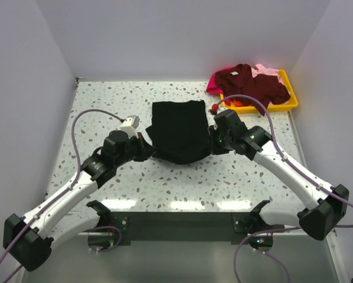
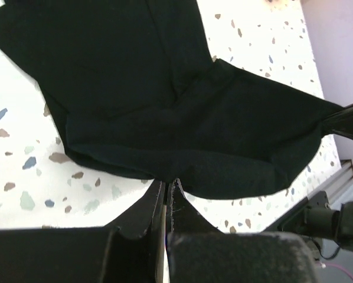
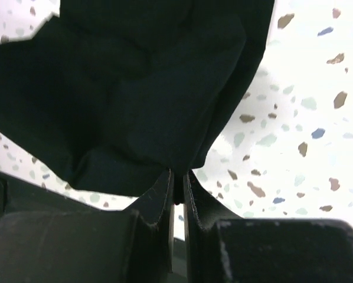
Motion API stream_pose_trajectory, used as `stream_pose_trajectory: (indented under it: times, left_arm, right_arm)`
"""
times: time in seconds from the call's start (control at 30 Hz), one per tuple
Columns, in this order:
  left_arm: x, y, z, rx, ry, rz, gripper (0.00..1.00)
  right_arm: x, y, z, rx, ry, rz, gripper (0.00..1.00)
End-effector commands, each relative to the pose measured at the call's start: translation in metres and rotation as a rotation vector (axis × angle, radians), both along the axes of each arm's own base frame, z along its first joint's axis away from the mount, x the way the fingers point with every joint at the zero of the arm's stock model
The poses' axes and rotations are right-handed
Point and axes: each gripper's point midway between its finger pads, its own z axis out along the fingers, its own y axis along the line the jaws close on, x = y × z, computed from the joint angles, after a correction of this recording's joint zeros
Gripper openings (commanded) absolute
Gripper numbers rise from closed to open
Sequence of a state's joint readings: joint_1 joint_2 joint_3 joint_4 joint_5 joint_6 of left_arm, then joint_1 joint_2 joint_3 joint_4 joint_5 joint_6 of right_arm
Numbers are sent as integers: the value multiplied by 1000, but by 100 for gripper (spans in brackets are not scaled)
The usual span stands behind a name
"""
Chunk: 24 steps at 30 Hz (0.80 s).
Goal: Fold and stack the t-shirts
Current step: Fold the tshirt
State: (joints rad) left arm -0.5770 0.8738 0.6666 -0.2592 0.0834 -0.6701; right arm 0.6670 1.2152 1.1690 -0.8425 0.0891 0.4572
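Both grippers pinch the near edge of the black shirt; the other shirts are in the tray.

The left gripper (image 2: 166, 187) has its fingers pressed almost together on a thin fold of the black shirt (image 1: 177, 131) at its near left corner, and the right gripper (image 3: 177, 177) is closed in the same narrow way on the near right corner. Between the two grips the near edge of the shirt hangs in a soft curve, and the rest of it lies flat in the middle of the table (image 1: 105, 100). At the far right corner stands the yellow tray (image 1: 293, 93). In it the maroon shirt (image 1: 253, 82) lies crumpled on top, the magenta shirt (image 1: 214, 86) spills over the left rim, and the pale pink shirt (image 1: 266, 71) shows at the far side.
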Motion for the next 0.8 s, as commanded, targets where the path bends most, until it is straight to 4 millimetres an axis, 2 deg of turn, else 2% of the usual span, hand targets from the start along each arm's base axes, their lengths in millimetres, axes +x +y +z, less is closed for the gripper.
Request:
stream_pose_trajectory:
  times: [0.0,0.03,0.1,0.13,0.17,0.23,0.47,0.53,0.57,0.63,0.67,0.73,0.77]
  left_arm:
    - [30,-15,17,-16,-53,17,0]
    - [35,-16,20,-9,-61,25,0]
    - [44,-15,13,18,-53,49,0]
    - [49,-14,16,26,-64,59,0]
    - [55,-12,11,50,-56,83,0]
    - [62,-13,13,56,-57,98,0]
    - [95,-3,8,65,-29,179,0]
    - [103,-3,11,54,-34,184,0]
    - [108,-1,9,56,-28,188,0]
    - [118,0,13,49,-39,188,0]
    - [122,1,6,60,-26,192,0]
    - [130,-1,10,52,-31,179,0]
    - [135,2,4,56,-18,185,0]
  right_arm:
    - [39,7,24,18,-91,-22,0]
    - [51,7,19,9,-85,-36,0]
    - [65,10,28,15,-105,-36,0]
    - [75,10,21,3,-94,-41,0]
    - [85,8,27,10,-107,-57,0]
    - [100,4,21,-7,-101,-70,0]
    - [138,5,27,-1,-117,-81,0]
    - [149,3,22,-7,-104,-87,0]
    - [155,6,28,4,-117,-81,0]
    - [165,5,20,-6,-96,-83,0]
    - [172,6,26,-2,-111,-80,0]
    - [181,6,19,-16,-92,-81,0]
    - [187,7,25,-13,-109,-81,0]
